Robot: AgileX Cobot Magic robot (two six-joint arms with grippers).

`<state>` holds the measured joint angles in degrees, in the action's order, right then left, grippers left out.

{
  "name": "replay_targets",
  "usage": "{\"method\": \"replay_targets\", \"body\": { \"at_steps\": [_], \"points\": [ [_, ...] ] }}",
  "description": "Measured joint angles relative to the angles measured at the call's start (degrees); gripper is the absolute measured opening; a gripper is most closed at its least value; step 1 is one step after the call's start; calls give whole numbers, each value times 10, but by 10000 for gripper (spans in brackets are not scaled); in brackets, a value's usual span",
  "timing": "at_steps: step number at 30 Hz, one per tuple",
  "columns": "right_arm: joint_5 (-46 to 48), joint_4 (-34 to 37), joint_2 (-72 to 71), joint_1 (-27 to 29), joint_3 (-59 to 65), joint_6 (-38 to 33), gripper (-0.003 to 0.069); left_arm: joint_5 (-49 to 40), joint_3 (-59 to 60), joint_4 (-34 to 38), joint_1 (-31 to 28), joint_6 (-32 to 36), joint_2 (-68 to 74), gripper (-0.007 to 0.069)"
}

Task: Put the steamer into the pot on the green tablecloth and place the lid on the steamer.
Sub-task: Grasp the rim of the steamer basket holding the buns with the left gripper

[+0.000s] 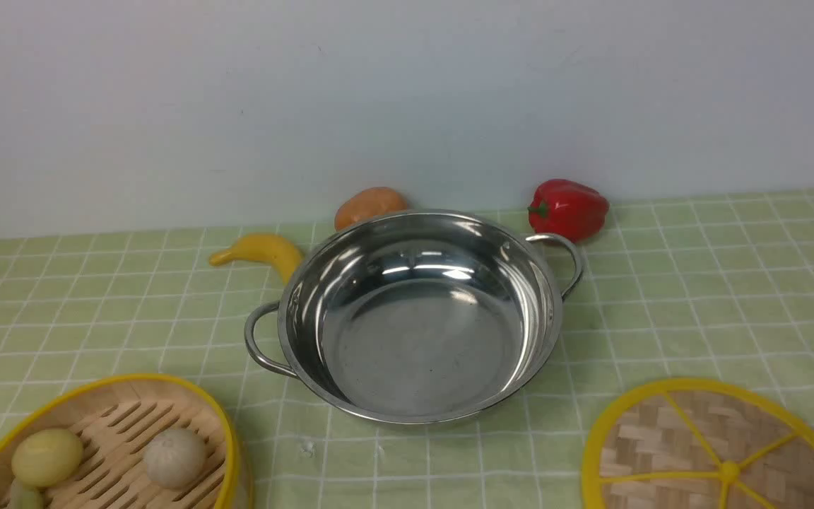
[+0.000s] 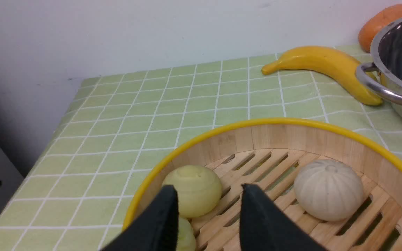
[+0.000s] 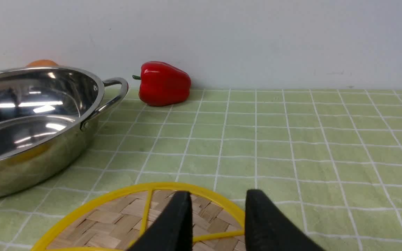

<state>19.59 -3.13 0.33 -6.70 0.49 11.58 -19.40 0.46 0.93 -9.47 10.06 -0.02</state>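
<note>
The shiny steel pot stands empty in the middle of the green tablecloth. The bamboo steamer sits at the near left and holds a yellowish bun and a white bun. The woven lid lies flat at the near right. Neither gripper shows in the front view. My left gripper is open just over the near side of the steamer, holding nothing. My right gripper is open over the near side of the lid, holding nothing.
A yellow banana, an orange vegetable and a red pepper lie behind the pot by the white wall. The banana lies behind the pot's left handle. The table's left edge drops off beside the steamer.
</note>
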Motion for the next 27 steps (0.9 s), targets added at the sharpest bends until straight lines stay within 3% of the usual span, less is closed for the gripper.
{"method": "replay_targets", "body": {
  "at_steps": [27],
  "points": [
    [0,0,0,0,0,0,240,1,0,5,0,-3,0,243]
  ]
}}
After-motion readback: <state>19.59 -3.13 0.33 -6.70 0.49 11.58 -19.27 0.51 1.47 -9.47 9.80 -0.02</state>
